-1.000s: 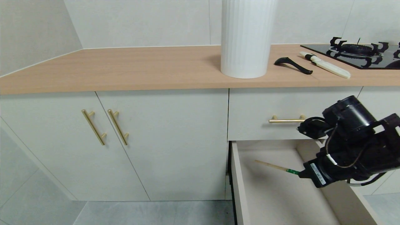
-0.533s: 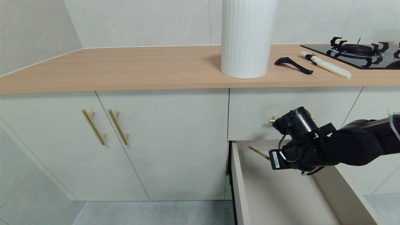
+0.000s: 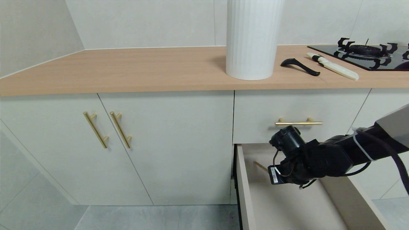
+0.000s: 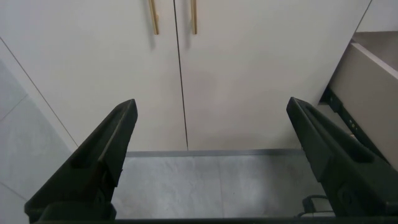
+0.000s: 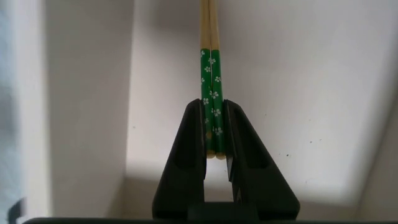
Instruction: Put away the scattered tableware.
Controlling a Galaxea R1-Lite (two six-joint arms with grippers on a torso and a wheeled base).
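Note:
My right gripper (image 5: 214, 134) is shut on a pair of wooden chopsticks (image 5: 209, 68) with green flowered ends. In the head view the right gripper (image 3: 271, 171) is inside the open drawer (image 3: 244, 191) below the counter, near its back left part, and the chopsticks (image 3: 260, 166) point toward the drawer's back. A black spoon (image 3: 299, 66) and a cream knife (image 3: 334, 66) lie on the wooden countertop (image 3: 127, 68). My left gripper (image 4: 211, 162) is open, low in front of the cabinet doors, with nothing between its fingers.
A tall white ribbed vase (image 3: 252, 38) stands on the counter left of the spoon. A black gas hob (image 3: 367, 54) sits at the far right. The closed drawer's brass handle (image 3: 298, 122) is just above my right arm. Double cabinet doors (image 3: 108, 143) are closed at left.
My right arm has carried the chopsticks left and deeper into the open drawer, from above its right side to near its back left. The left gripper and counter items are unchanged.

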